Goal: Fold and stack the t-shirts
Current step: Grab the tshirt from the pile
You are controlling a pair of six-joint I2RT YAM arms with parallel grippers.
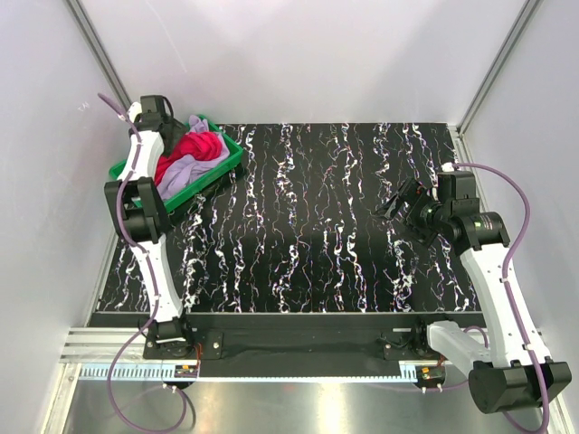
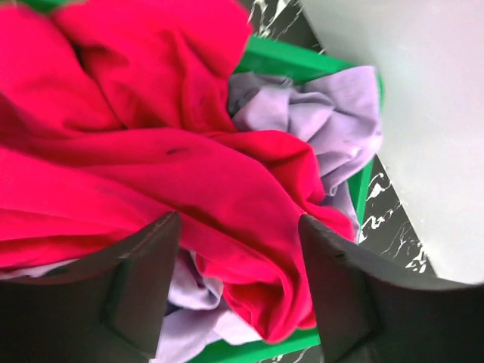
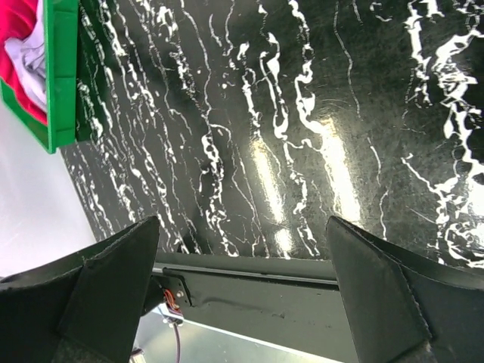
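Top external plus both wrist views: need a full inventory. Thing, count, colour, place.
crimson t-shirt: 1, bright red-pink, crumpled in the tray, mostly on top
lavender t-shirt: 1, pale purple, crumpled in the tray, under and beside the crimson one
green tray: 1, green plastic, far-left corner of the table
table: 1, black with white veining, fills the workspace
walls: white, around the table on three sides
cables: 2, purple, one along each arm
left gripper: 1, dark fingers, jaws apart just above the shirts in the tray
right gripper: 1, dark fingers, jaws wide open above bare table on the right
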